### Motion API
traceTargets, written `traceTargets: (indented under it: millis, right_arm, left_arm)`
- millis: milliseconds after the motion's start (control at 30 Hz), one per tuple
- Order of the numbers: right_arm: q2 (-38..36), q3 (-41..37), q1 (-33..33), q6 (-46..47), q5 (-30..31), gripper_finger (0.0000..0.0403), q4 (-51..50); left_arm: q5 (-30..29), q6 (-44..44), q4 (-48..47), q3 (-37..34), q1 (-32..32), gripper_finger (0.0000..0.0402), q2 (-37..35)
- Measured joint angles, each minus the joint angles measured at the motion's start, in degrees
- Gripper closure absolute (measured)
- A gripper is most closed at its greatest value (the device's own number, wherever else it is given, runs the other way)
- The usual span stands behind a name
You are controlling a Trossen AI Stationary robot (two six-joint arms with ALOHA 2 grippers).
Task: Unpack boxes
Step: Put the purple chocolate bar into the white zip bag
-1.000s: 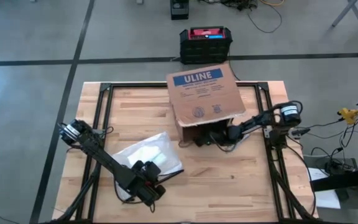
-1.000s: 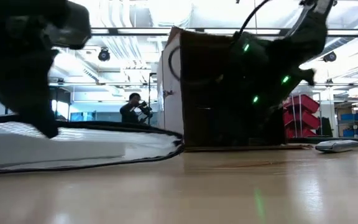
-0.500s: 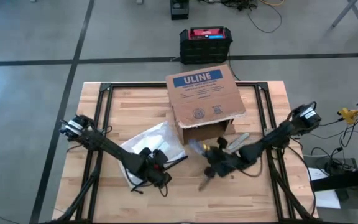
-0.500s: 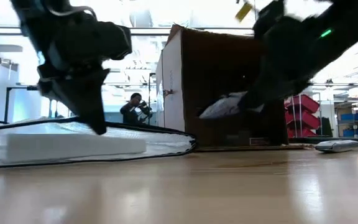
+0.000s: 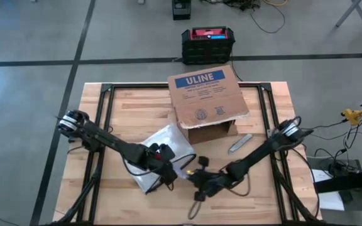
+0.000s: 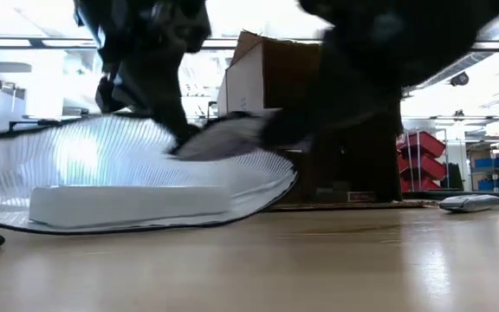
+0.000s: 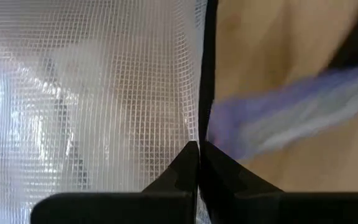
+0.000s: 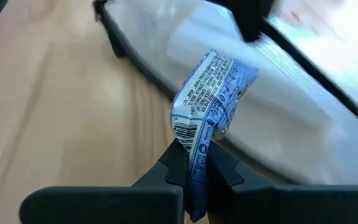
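Observation:
The brown cardboard box point(image 5: 206, 97) with the blue ULINE label lies at the table's far middle, its opening facing the near edge. A clear mesh bag point(image 5: 159, 147) with a black hem lies left of it, a white block point(image 6: 128, 204) inside. My left gripper point(image 5: 167, 171) is shut on the bag's hem. My right gripper point(image 5: 197, 179), just right of it, is shut on a blue-and-white packet point(image 8: 213, 93), which hangs beside the bag's raised edge point(image 6: 223, 139). My left gripper pinches the bag's black hem point(image 7: 202, 127) between its two fingertips, coming slanting down from the table's left. That edge is lifted and the mesh point(image 6: 102, 165) rises from the table; the part with the white block stays on the wood. My right gripper pinches one end of the packet point(image 8: 190, 144) between its two fingers, reaching slanting down from the table's right. The packet sticks out beyond the fingertips, lifted clear of the table, its free end toward the bag.
A silver utility knife lies on the wood right of the box opening. A black-and-red case point(image 5: 208, 44) stands on the floor beyond the far edge. Black frame rails point(image 5: 105, 107) run along the tabletop. Shelves show in the room behind.
My right gripper has come away from the box opening toward the table's near edge and left, carrying the packet up to the bag. My left gripper has gone up and rightward with the hem, so the bag's edge now stands raised while its loaded part stays down.

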Motion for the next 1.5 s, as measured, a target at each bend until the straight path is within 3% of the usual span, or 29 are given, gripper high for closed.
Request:
traceTargets:
  millis: [267,433,900,1033,1100,1267,1500]
  right_arm:
    - [11.57,16.34,-5.58,-9.80,2.43,0.0395,-1.01]
    - [16.19,22.71,-7.52,-14.17,1.52,0.0388,-1.45]
    - [19.60,23.88,-7.90,-18.31,1.81,0.0266,4.63]
    - [19.10,23.19,-6.42,-18.88,6.93,0.0256,4.02]
    - [18.13,22.43,-4.94,-20.15,9.99,0.0257,3.14]
    - [15.14,22.10,-1.82,-20.11,8.86,0.0284,-3.60]
    - [17.29,21.86,-3.75,-14.07,6.31,0.0388,-7.53]
  left_arm:
    - [2.19,0.43,3.56,0.00,-0.15,0.0401,-2.42]
    - [4.37,3.03,2.55,-0.02,-0.67,0.0401,-2.57]
    - [3.63,4.78,-2.91,-0.03,-0.76,0.0401,-3.18]
    - [3.92,6.11,-4.65,-0.02,-0.92,0.0401,-3.32]
    - [4.60,6.28,-4.78,-0.02,-0.95,0.0401,-3.32]
    - [4.55,6.37,-5.48,-0.17,-0.96,0.0401,-3.14]
    - [6.23,8.00,-4.46,-0.17,-1.18,0.0401,-3.14]
